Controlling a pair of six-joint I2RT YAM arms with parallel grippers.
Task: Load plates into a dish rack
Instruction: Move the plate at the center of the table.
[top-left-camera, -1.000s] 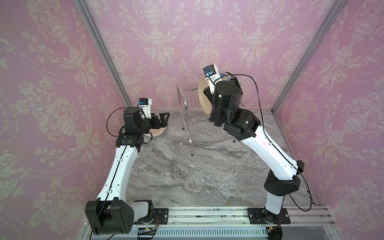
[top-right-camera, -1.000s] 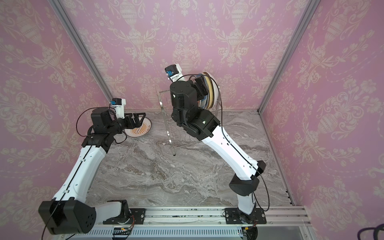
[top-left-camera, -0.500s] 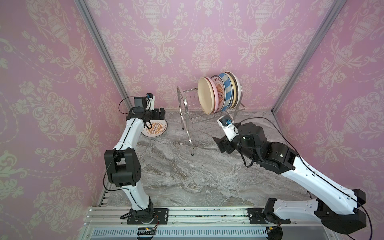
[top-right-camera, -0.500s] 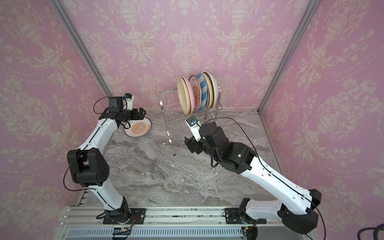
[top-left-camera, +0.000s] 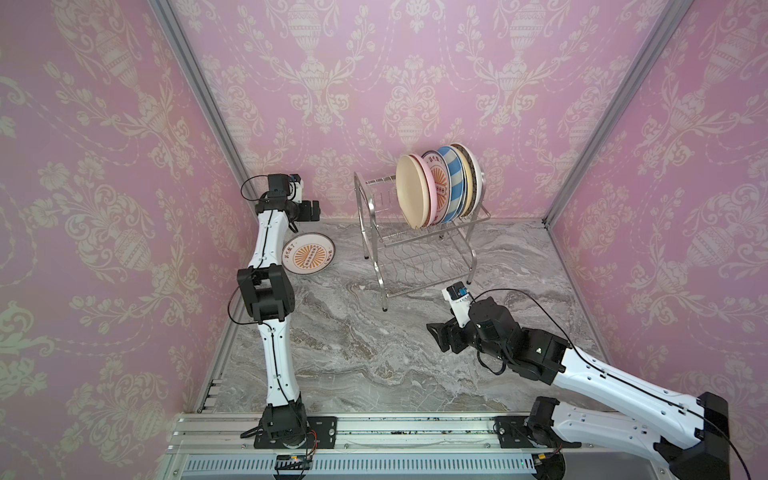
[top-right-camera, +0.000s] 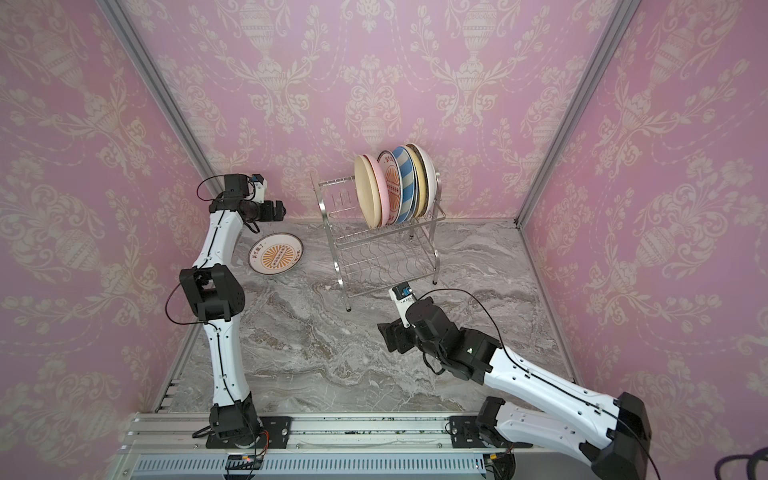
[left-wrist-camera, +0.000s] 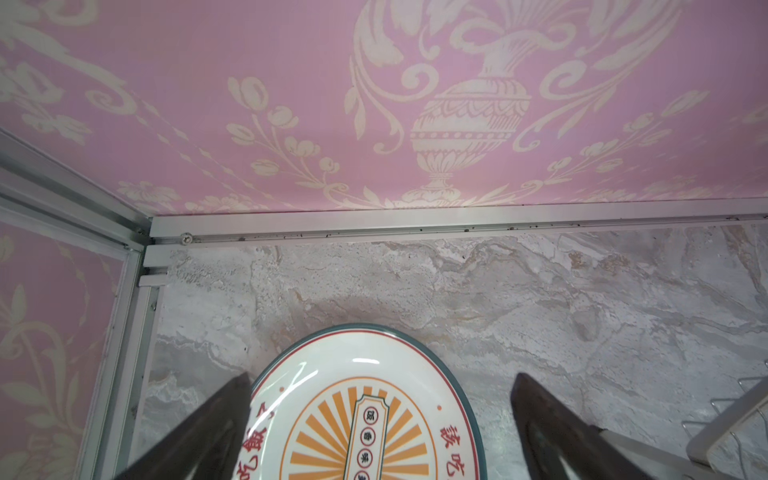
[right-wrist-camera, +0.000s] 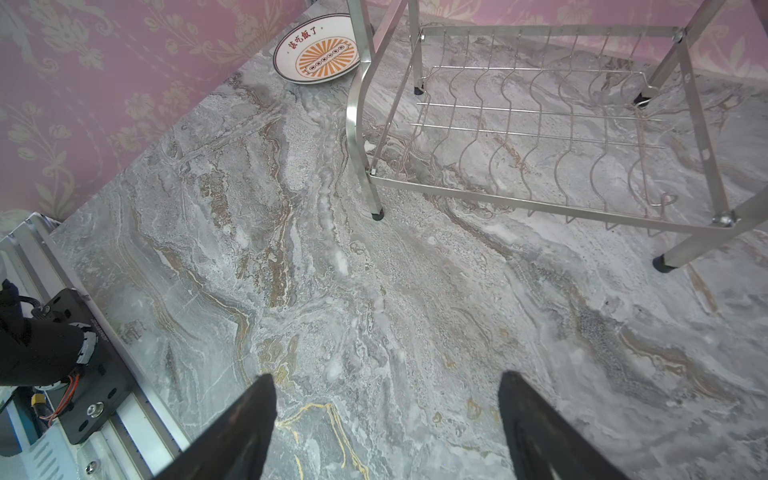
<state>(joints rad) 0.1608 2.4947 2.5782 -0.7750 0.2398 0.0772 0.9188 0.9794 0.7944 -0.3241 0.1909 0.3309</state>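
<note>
Well, nearest to me the right gripper (top-left-camera: 437, 337) hangs low over the marble table (top-left-camera: 353, 365), a little toward four o'clock of its middle. Its jaws are spread wide with nothing between them, and in the right wrist view only bare stone shows between its fingers (right-wrist-camera: 253, 415).

Further back, at about one o'clock, stands the dish rack (top-left-camera: 415, 253), with a row of plates (top-left-camera: 440, 187) on edge in its upper tier. The cream plate (top-left-camera: 411, 191) is at the nine o'clock end, then come a pink one, a sunburst one and a blue-striped one. The ones beyond overlap too much to sort out.

At eleven o'clock, beside the rack, a sunburst plate (top-left-camera: 307, 258) lies flat on the table. The left gripper (top-left-camera: 314, 210) hangs above its far rim by the back wall, jaws apart and empty.
</note>
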